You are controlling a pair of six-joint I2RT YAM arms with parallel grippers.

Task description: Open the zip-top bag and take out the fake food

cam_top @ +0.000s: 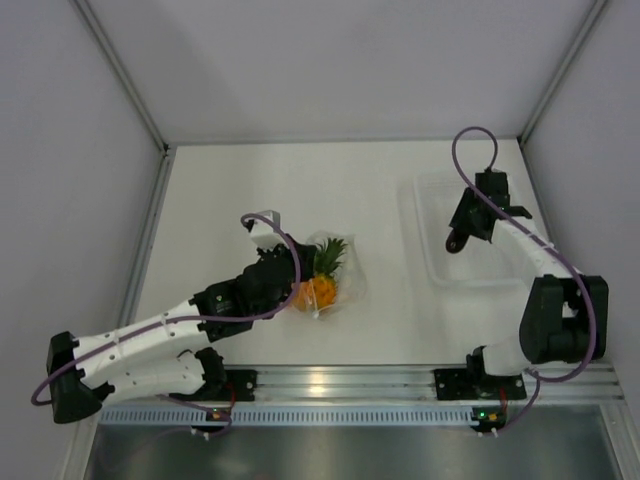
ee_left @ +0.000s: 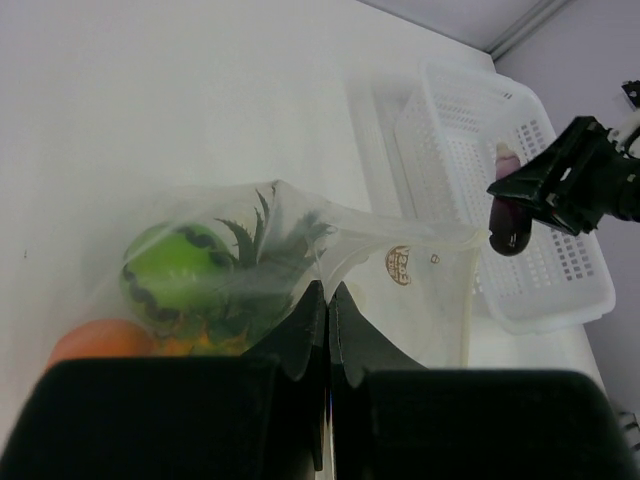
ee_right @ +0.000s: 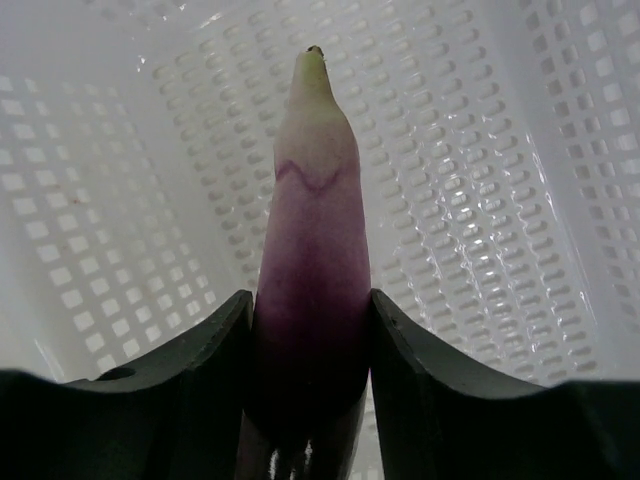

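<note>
Right wrist: right gripper (ee_right: 310, 305) clamping eggplant (ee_right: 312, 220) over tray (ee_right: 500, 150); left gripper (ee_left: 328, 300) closed, pinching edge of bag (ee_left: 400, 245).

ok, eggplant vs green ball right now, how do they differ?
Place: the eggplant is out, clamped in the right gripper over the basket; the green ball lies inside the zip-top bag, which the left gripper pinches.
Shape: eggplant long and tapered, green ball round.
Colour: eggplant purple fading to a pale tip, green ball green with black marks.
Both: fake food.
</note>
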